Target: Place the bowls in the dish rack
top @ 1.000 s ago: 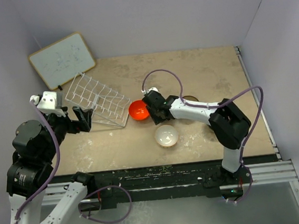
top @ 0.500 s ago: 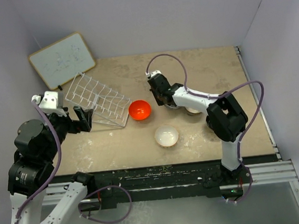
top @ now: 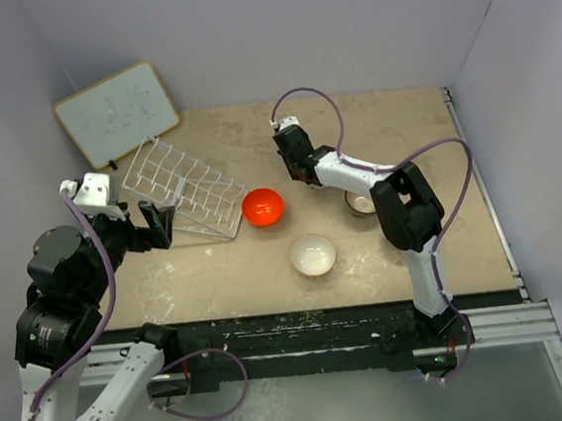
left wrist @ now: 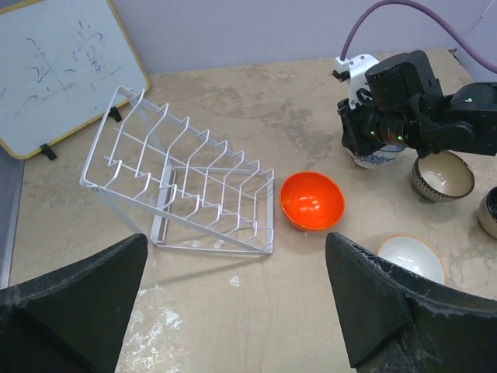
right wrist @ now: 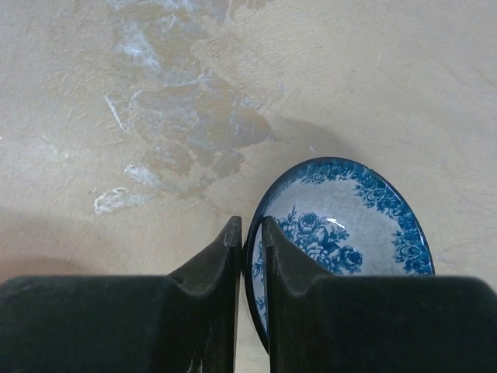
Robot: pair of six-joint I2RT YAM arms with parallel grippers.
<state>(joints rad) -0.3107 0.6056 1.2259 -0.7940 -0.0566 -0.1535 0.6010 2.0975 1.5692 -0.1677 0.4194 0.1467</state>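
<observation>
Here the right gripper (right wrist: 250,228) pinches the blue-and-white bowl (right wrist: 345,225)

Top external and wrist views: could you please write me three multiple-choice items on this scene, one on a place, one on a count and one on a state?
1. Where is the bright orange-red round bowl relative to the pale wire dish rack?
A. Inside it.
B. On the table beside it, not touching.
C. Underneath it.

2. How many bowls are in the dish rack?
A. Five.
B. Two.
C. None.

3. What state is the right tool in?
A. Shut on the rim of the blue-and-white patterned bowl.
B. Wide open, holding nothing.
C. Shut on the orange-red bowl.

Answers: B, the bowl sits on the tabletop clear of the wires; C, every slot is bare in the left wrist view; A, the right wrist view shows both fingers pinching that rim.
</observation>
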